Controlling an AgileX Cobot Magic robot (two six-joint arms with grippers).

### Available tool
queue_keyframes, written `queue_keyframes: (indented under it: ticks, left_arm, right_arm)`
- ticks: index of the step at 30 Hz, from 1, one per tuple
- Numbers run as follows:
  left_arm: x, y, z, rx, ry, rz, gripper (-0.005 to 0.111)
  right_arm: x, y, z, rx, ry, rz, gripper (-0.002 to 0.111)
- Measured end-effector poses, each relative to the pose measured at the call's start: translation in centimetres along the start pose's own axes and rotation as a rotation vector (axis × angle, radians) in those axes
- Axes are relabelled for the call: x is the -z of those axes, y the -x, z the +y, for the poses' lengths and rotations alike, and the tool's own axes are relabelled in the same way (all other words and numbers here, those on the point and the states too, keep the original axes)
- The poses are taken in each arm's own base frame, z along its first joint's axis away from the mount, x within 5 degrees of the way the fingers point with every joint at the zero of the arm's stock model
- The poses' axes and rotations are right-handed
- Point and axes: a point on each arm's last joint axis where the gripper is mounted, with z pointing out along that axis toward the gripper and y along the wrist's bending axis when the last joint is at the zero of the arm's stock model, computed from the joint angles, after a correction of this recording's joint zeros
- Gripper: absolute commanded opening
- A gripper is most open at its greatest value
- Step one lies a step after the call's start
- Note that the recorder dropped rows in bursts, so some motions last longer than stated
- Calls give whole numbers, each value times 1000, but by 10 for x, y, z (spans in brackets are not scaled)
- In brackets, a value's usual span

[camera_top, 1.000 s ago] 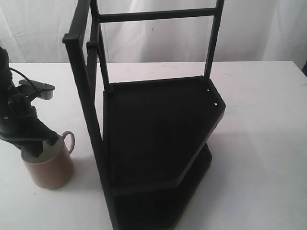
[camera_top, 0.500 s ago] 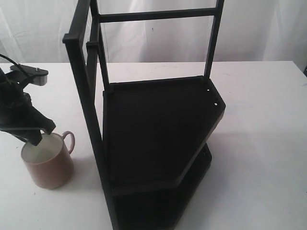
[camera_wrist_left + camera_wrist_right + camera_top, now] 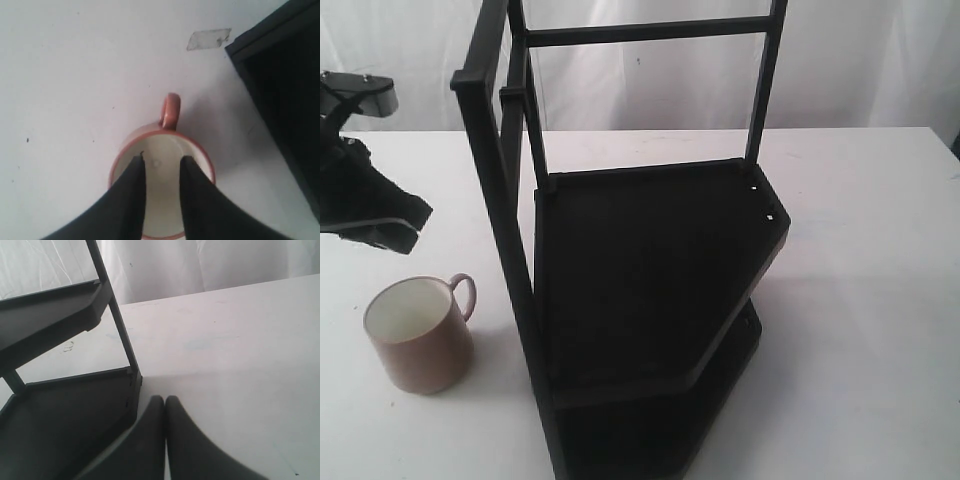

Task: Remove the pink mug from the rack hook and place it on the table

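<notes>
Mug position: the pink mug (image 3: 418, 335) is standing upright on the table (image 3: 860, 230), just beside the rack (image 3: 640, 290). It is not touching the rack, and its handle is pointing toward the rack's front post.
Hook: the rack hook (image 3: 512, 92) is sitting bare, high on the rack's side bar.
Left claw: the left gripper (image 3: 162, 160) is hovering over the mug's mouth, clear of the rim. Its fingers are parted and gripping nothing.
Right claw: the right gripper (image 3: 165, 400) is idling near a corner post of the rack, fingers pressed together and empty.
Handling: the mug is looking like glazed ceramic, so probably rigid, slick, light while empty, and liable to chip at the rim.
Hold: pinching the wall, one finger inside and one outside, is looking safest. The loop handle seems too small to grip.
Status: the placing is appearing complete.
</notes>
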Motion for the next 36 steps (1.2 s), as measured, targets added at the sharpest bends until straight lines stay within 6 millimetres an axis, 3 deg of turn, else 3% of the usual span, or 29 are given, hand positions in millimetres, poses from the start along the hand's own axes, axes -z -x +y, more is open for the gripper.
queue_keyframes:
  ticks: [3, 7, 11, 22, 27, 36]
  left_arm:
    - [20, 1, -8, -17, -45, -92, 0]
    - [56, -7, -30, -79, -183, -286, 0]
    - [73, -31, -45, -109, -270, -459, 0]
    - [79, -85, -60, -109, -364, -683, 0]
    - [93, -94, -68, -99, -443, -751, 0]
    - [93, -94, -68, -103, -442, -755, 0]
  right_arm:
    - [0, 0, 0, 0, 0, 0, 0]
    - [0, 0, 0, 0, 0, 0, 0]
    - [0, 0, 0, 0, 0, 0, 0]
    - [0, 0, 0, -16, 0, 0, 0]
    - [0, 0, 0, -22, 0, 0, 0]
    - [0, 0, 0, -24, 0, 0, 0]
